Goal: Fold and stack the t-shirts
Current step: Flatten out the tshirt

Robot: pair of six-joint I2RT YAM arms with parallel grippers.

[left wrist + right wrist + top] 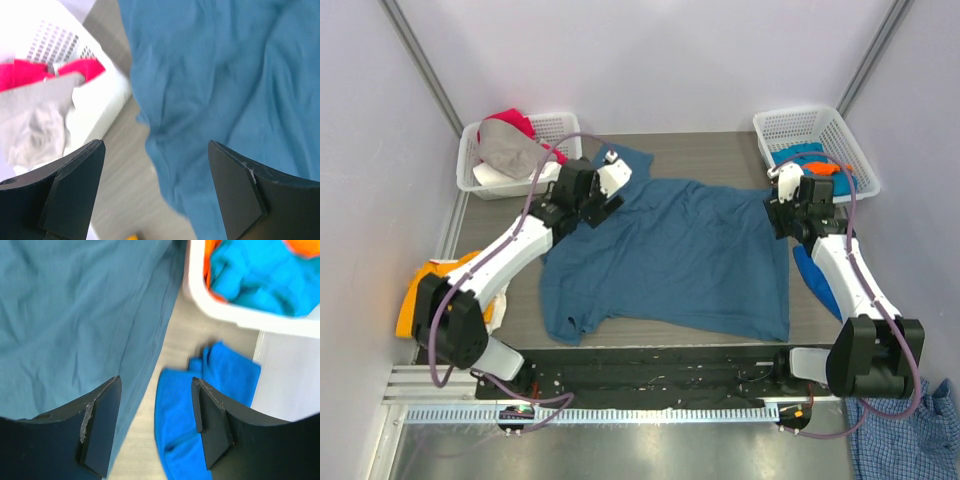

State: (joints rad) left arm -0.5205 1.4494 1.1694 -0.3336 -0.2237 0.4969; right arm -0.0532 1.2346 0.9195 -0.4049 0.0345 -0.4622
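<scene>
The large dark teal-blue t-shirt (670,260) lies spread flat on the table. My left gripper (600,205) hovers open and empty over its far left sleeve; in the left wrist view (156,165) the shirt's edge (225,75) lies between the fingers. My right gripper (780,215) hovers open and empty over the shirt's far right edge. The right wrist view (156,390) shows the teal shirt (75,315) on the left and a bright blue cloth (185,410) below. An orange tee (425,290) hangs at the table's left edge.
A white mesh basket (560,128) at the back left holds red (515,122) and grey (510,150) clothes. Another basket (785,125) at the back right holds turquoise (805,155) and orange pieces. A checked shirt (905,435) lies off the table at front right.
</scene>
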